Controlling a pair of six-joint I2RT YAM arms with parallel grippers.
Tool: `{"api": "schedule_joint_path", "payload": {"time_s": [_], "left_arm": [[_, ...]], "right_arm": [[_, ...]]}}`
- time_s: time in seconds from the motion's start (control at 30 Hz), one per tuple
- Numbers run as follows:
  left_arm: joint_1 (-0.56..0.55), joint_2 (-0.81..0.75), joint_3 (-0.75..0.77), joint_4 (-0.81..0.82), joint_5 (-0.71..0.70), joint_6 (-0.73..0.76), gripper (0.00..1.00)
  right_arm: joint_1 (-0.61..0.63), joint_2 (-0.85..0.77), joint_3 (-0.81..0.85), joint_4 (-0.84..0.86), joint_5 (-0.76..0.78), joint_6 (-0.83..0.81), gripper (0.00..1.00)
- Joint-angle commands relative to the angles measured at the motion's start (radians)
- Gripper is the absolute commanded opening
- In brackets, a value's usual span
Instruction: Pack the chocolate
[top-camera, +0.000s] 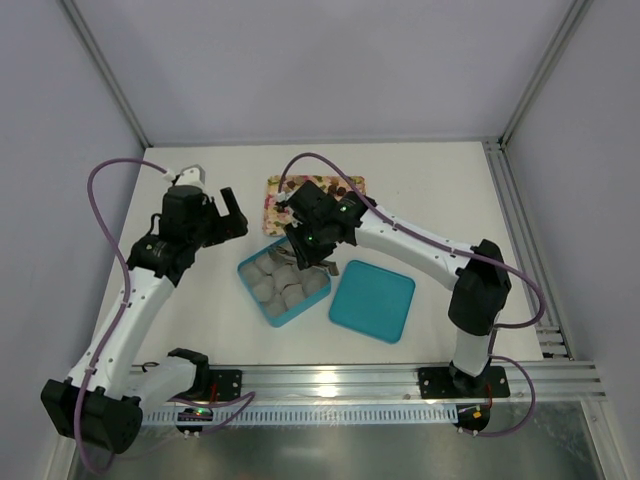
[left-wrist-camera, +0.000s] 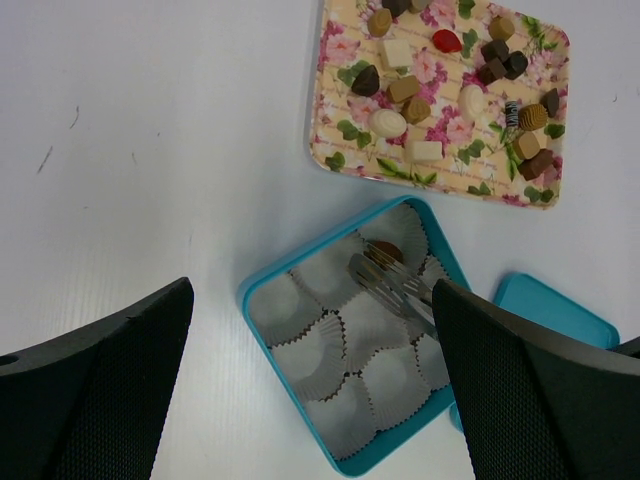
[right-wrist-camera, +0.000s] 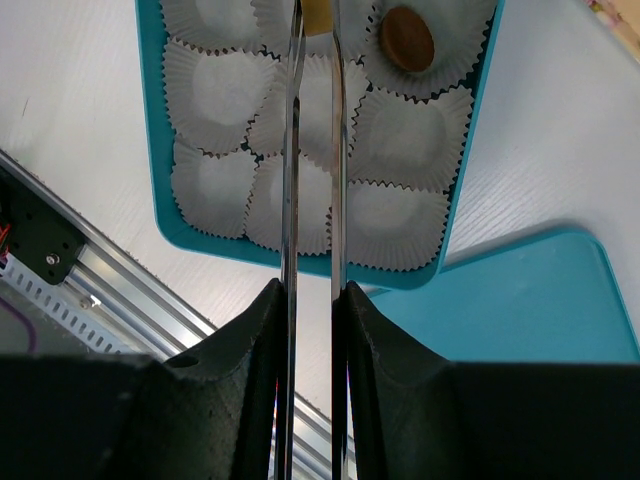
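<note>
Table (top-camera: 440, 200): the teal lid (top-camera: 372, 300) lies right of the teal box (right-wrist-camera: 148, 120), and the floral tray (left-wrist-camera: 340, 105) is just beyond the box.

Your left gripper (left-wrist-camera: 312, 300) hovers with its fingers wide apart, holding nothing. Your right gripper (right-wrist-camera: 312, 290) is clamped on metal tongs (left-wrist-camera: 388, 285) over the paper cups (right-wrist-camera: 215, 90).

Most of the chocolate (left-wrist-camera: 415, 105) is on the tray. One brown piece (right-wrist-camera: 408, 40) sits in a cup at the box's far end. The tan lump (right-wrist-camera: 318, 12) at the tong tips is possibly another.

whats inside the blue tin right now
Crinkled white paper cups fill the tin; one cup holds a round brown chocolate. The tongs in the right gripper partly cover the middle cups, so what lies under them is unseen.
</note>
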Motion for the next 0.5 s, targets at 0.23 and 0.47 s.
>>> {"api": "schedule_joint_path", "payload": {"time_s": [0.23,0.47], "left_arm": [[-0.003,-0.014,-0.023,0.013,-0.015,0.018,1.00],[-0.001,-0.015,-0.026,0.015,-0.020,0.016,1.00]], "right_arm": [[0.014,0.031,0.013,0.046,-0.011,0.012,0.34],[0.012,0.031,0.020,0.050,-0.006,0.006,0.42]]}}
